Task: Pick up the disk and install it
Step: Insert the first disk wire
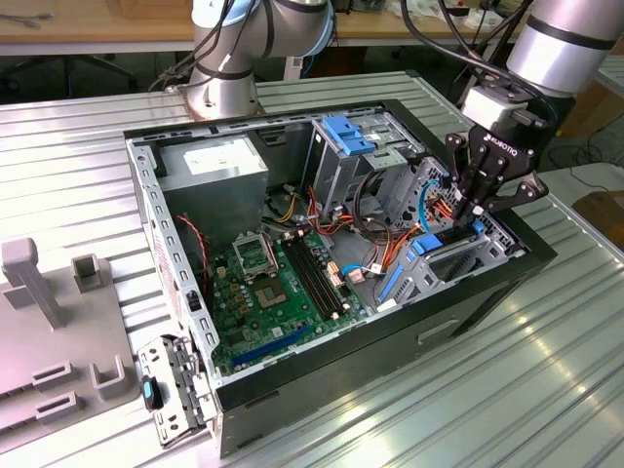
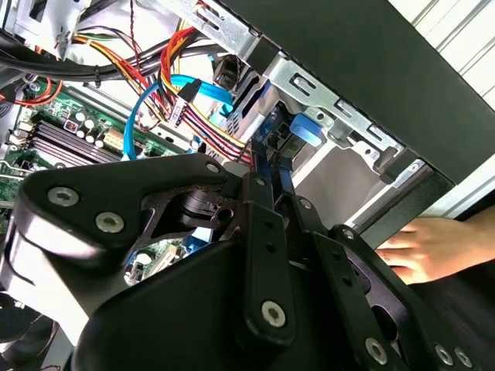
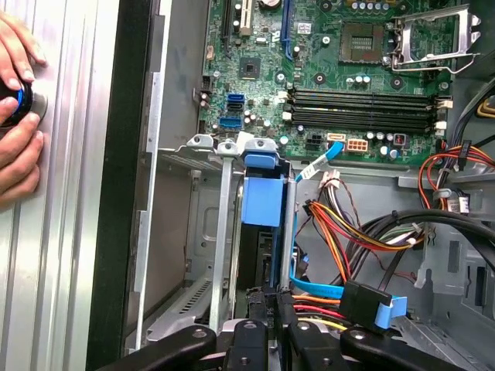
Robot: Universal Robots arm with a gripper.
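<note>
End effector [image 1: 478, 210] of the Universal Robots arm reached down into the drive cage [image 3: 224, 232] at one corner of an open computer case [image 1: 341, 361]. Its black fingers [image 3: 255, 309] were drawn close together, in what appeared to be a pinch on the near edge of the disk [image 3: 267, 255]. In both wrist views only a thin strip of blue rail and dark metal showed between the fingertips.

The disk stood on edge inside the cage, directly ahead of the end effector, held between the cage's upright metal guides. Its thin side faced up toward the arm. Its long axis ran straight away from the fingertips, parallel to the case's black side wall. The far end, capped by a light-blue plastic tab [image 3: 263, 201], pointed toward the motherboard [image 3: 348, 77]. That edgewise stance seemed dictated by the narrow slot, which would accept the drive only when lined up with the guides. How deep it sat could not be told.

Just beside the end effector, a bundle of red, yellow and orange power cables [image 3: 348, 232] and a blue data cable [image 3: 325, 290] crowded the bay. None of them lay in the slot itself.

Beyond the case wall, well apart from the fingers, a person's hand [image 3: 15, 116] rested on a blue-ringed button [image 3: 23, 100] set on the ribbed metal tabletop [image 1: 439, 409], likely as a safeguard.
</note>
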